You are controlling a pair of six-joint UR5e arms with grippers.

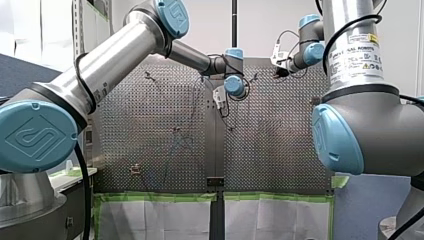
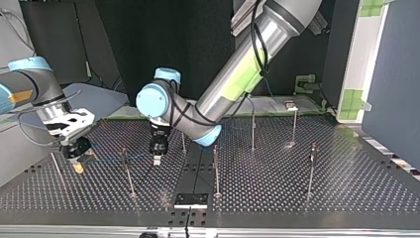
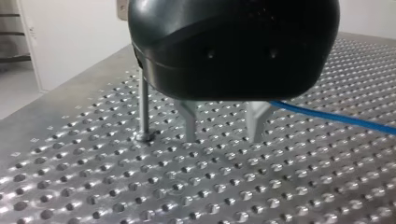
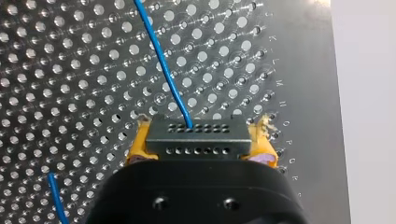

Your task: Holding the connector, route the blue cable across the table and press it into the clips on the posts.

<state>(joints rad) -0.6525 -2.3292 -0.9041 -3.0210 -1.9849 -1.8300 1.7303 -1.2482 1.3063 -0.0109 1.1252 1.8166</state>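
Right end effector (image 4: pixel 201 142) is pinching the rigid connector (image 4: pixel 196 135) between yellow pads, over the tabletop (image 4: pixel 70 93). The thin blue cable (image 4: pixel 163 60) is trailing off, likely light and floppy. Left end effector (image 3: pixel 223 123) is hanging open, empty, beside the cable.

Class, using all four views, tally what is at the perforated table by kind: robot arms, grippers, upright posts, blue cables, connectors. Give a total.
Robot arms: 2 (left arm, right arm)
Grippers: 2 (left gripper, right gripper)
Upright posts, top view: 7
Blue cable: 1
Connector: 1
Total: 13
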